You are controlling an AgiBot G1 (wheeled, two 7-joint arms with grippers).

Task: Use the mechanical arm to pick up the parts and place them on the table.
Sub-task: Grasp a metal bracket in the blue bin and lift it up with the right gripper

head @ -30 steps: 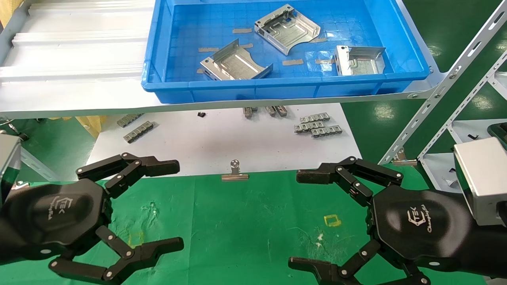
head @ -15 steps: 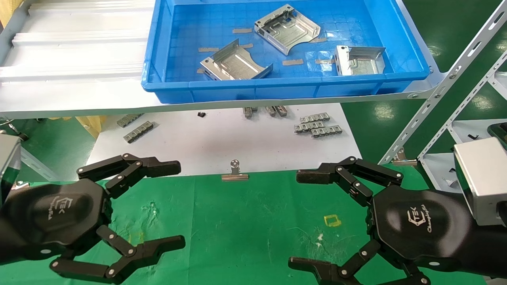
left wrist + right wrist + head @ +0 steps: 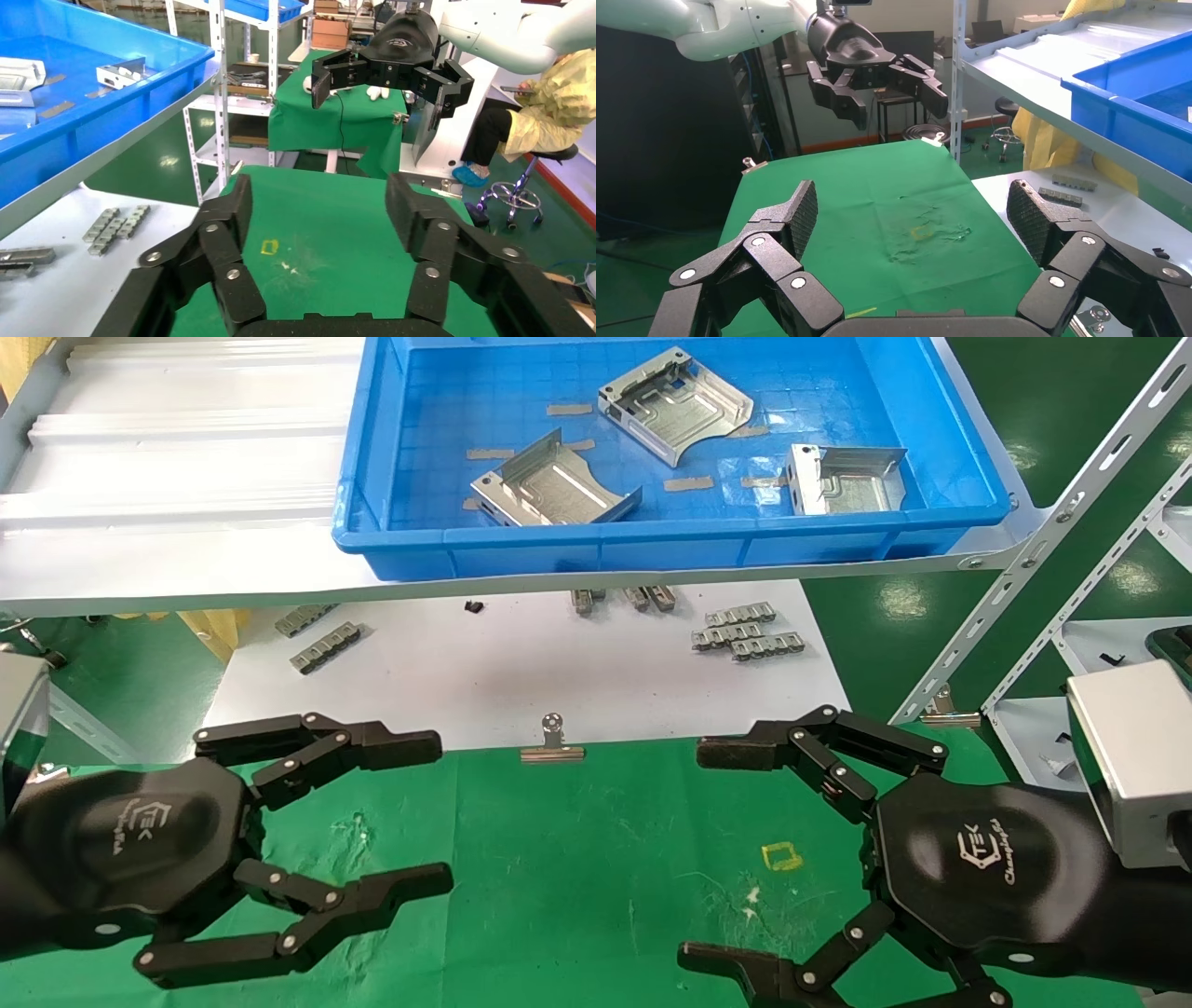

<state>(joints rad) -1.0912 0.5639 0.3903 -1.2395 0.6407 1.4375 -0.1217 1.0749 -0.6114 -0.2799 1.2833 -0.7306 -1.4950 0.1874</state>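
Three parts are seen lying in the blue bin (image 3: 372,477) on the ribbed shelf (image 3: 168,458): a near-left part (image 3: 549,491), a far part (image 3: 675,404) and a right part (image 3: 843,479); none has been lifted. Both grippers are held high over the green table (image 3: 577,859), well short of the bin. The left gripper (image 3: 438,812) is spread to a moderate gap and is empty; the right gripper (image 3: 712,854) is spread wide and is empty too. The step in hand is judged to be the reach into the bin. For this to go well, a gripper should be raised above the bin's front wall before being carried forward, then lowered onto an upturned flange of a part, since the thin flat base offers little to pinch. The near-left part, propped on its flange with one wall raised, appears the easiest first grasp. Grey tape strips (image 3: 687,483) lie close by on the bin floor and should be avoided. The bin's far edge is cut off at the top of the head view. The underside of the shelf hides part of the white sheet (image 3: 521,663), where some clip strips (image 3: 745,631) are partly covered. Each wrist view shows mostly its own fingers; the parts are only glimpsed at the edge of the left wrist view.
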